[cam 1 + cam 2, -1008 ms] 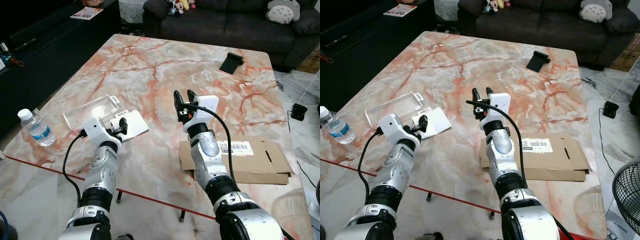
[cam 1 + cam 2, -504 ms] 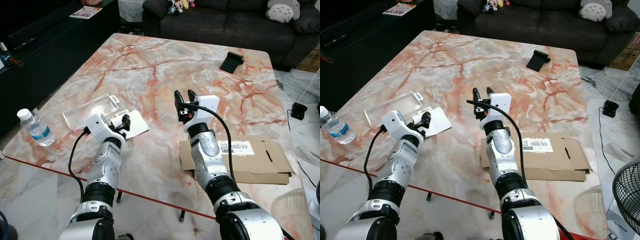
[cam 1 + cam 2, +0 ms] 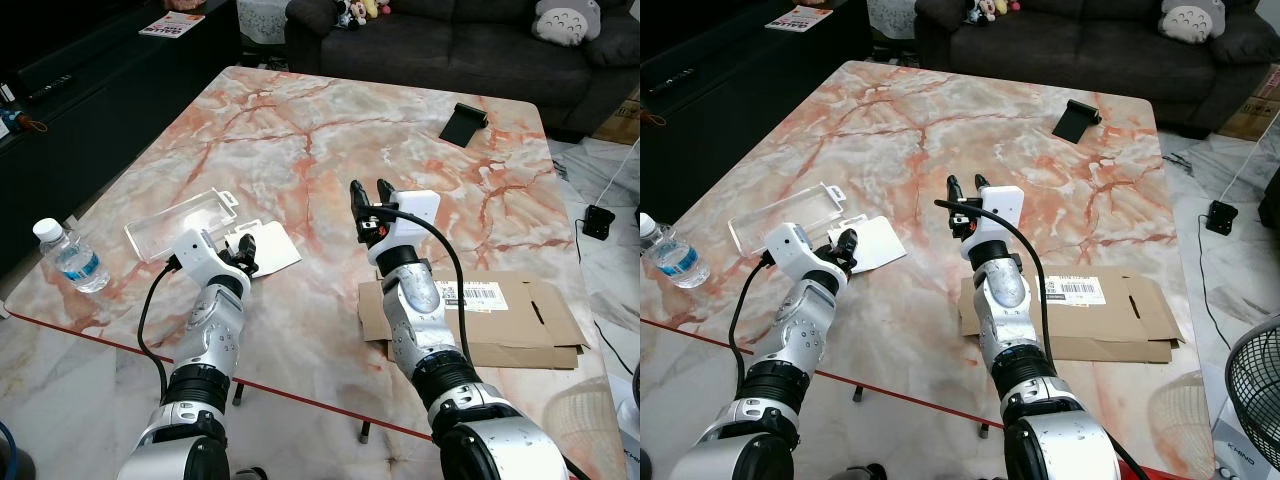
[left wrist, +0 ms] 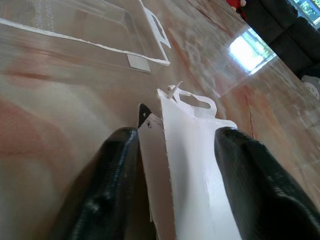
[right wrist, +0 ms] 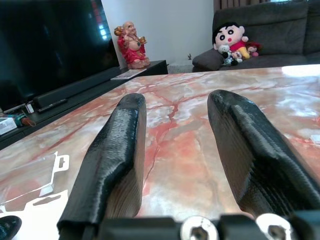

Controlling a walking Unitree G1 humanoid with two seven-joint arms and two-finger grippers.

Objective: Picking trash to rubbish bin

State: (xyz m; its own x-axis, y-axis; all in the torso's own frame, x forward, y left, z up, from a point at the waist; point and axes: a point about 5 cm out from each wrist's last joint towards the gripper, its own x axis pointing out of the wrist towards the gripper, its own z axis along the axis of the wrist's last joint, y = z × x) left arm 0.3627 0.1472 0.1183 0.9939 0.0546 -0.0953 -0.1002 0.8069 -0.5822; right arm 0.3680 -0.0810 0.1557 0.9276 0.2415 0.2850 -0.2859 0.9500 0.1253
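Left hand (image 3: 243, 254) open, low on the marble tabletop (image 3: 300, 150), fingers straddling the near edge of the white card (image 4: 192, 150). Card lies flat just beside the clear plastic blister (image 3: 180, 222). Right hand (image 3: 368, 192) open, raised mid-tabletop, well apart from card.

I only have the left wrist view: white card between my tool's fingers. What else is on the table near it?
Observer: A clear plastic blister tray lies just beyond the white card, toward the table's left edge.
Operator: Anything further left?
Observer: A water bottle stands upright near the table's left edge.
Operator: Where's my right tool?
Observer: The right tool is open, raised above mid-table, beyond a flattened cardboard box; it holds nothing.
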